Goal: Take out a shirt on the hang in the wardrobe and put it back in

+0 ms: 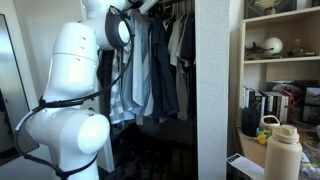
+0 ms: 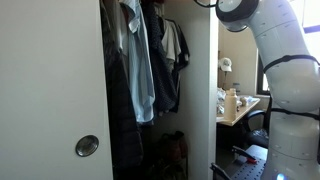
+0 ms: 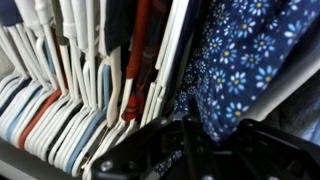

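The wardrobe point(image 1: 212, 90) has a dark interior and a wide white side panel; it also shows in the other exterior view point(image 2: 200, 100). Many shirts hang on its rail. The navy-blue shirt point(image 1: 152, 70) hangs among them, seen also in an exterior view point(image 2: 142, 70). In the wrist view it is blue cloth with small flowers point(image 3: 235, 60), right of several white hangers point(image 3: 70, 90). My gripper point(image 3: 185, 135) is up at the rail, against the top of this shirt. Its fingers look closed together on the cloth. In both exterior views the gripper point(image 1: 148, 6) point(image 2: 204, 4) is mostly cut off by the top edge.
A pale plaid shirt point(image 1: 125, 95) and grey shirts point(image 1: 182, 40) hang beside the blue one. A light-wood bookshelf point(image 1: 280, 60) with books stands next to the wardrobe, with a cream bottle point(image 1: 283, 152) in front. A door with a round handle point(image 2: 87, 146) is near.
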Robot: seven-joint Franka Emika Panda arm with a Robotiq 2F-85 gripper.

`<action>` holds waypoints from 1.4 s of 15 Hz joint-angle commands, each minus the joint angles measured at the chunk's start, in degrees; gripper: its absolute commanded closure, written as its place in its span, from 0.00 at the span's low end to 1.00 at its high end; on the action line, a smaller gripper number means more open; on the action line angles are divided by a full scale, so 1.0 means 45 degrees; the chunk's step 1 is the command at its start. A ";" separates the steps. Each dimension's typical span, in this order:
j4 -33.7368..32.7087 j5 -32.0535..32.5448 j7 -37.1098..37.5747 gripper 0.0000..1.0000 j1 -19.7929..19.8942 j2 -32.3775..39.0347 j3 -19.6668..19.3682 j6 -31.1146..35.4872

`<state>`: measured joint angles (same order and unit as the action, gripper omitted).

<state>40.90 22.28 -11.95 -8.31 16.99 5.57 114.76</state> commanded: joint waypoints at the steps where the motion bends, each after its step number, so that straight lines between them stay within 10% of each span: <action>1: -0.0035 0.0517 0.0373 0.99 -0.0201 -0.0089 -0.0095 0.0857; 21: 0.1796 0.0871 0.1080 0.99 -0.0408 -0.2101 0.0041 0.0603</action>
<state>43.48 25.82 -8.66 -10.08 11.98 5.61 115.17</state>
